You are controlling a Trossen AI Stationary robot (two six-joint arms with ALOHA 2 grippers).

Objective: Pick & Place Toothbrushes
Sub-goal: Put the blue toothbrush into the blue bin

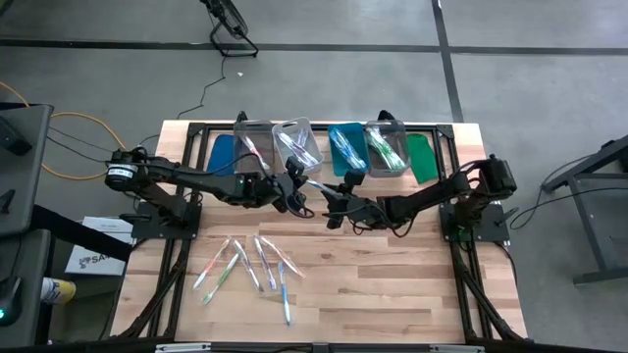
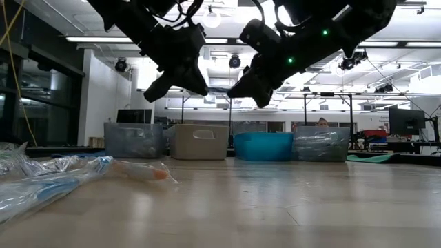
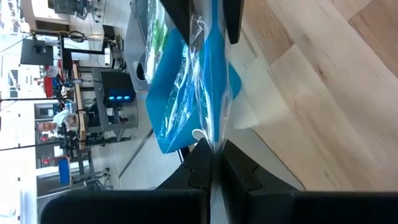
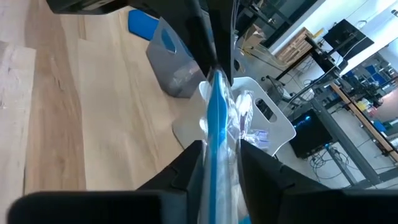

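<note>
A wrapped blue toothbrush (image 4: 217, 130) hangs between both grippers above mid-table, its long axis running from ten to four o'clock. I see the left gripper (image 3: 211, 163) clamped on one end and the right gripper (image 4: 219, 155) straddling the other, not visibly tight. The bristle end is hidden by wrapper glare.
</note>
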